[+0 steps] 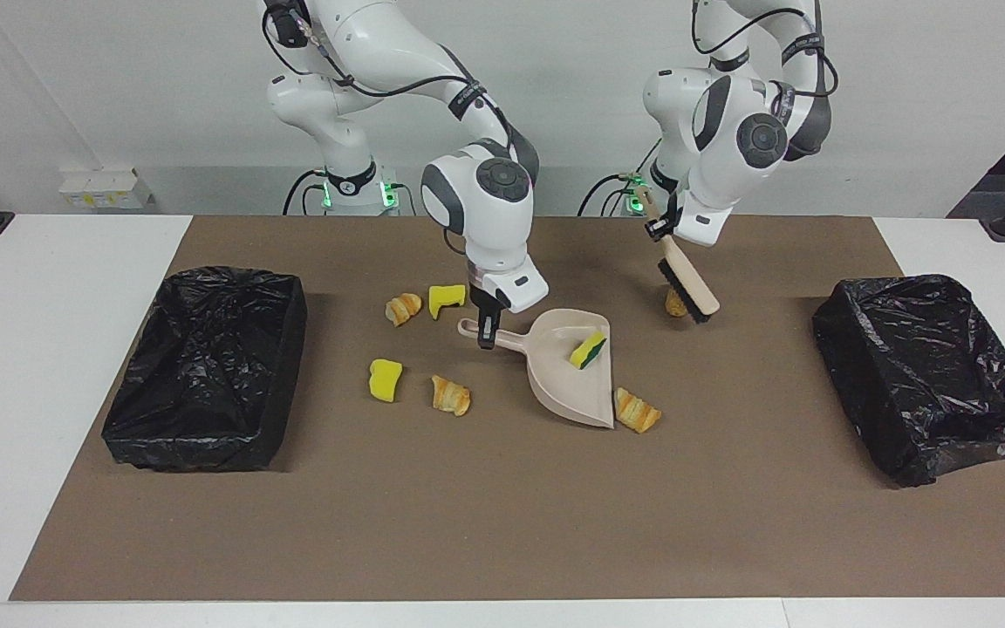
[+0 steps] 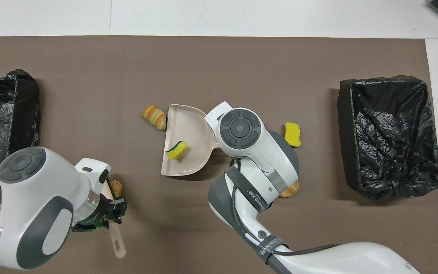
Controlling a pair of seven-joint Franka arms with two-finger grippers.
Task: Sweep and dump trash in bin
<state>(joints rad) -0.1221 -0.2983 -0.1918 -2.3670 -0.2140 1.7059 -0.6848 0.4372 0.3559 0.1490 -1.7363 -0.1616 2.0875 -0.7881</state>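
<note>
while the left gripper (image 1: pixel 661 228) pinches the handle of the beige brush with dark bristles (image 1: pixel 688 283) and holds it up over the golden-brown bread roll (image 1: pixel 675 304) toward the left arm's end of the brown mat (image 1: pixel 502 523), the right gripper (image 1: pixel 487 333) is pressed shut on the handle of the beige plastic dustpan (image 1: pixel 565 384) resting on the mat.

the step looks like sweeping that roll toward the pan. to do it well, the brush should come down with the roll between its bristles and the pan, then push low and slow so the roll does not hop away. the pan's open edge should stay flat on the mat.

the dustpan holds one yellow sponge chunk with a green back (image 1: pixel 588 350). a striped croissant piece (image 1: pixel 637 411) touches the pan's open edge but is not in it. another croissant piece (image 1: pixel 450 395) and a yellow sponge bit (image 1: pixel 385 379) lie toward the right arm's end from the pan, and a third croissant piece (image 1: pixel 403 309) and a second yellow sponge bit (image 1: pixel 446 299) lie nearer the robots.

the two bins lined with black bags, one (image 1: pixel 206 366) at the right arm's end and one (image 1: pixel 930 375) at the left arm's end, show no trash inside.
</note>
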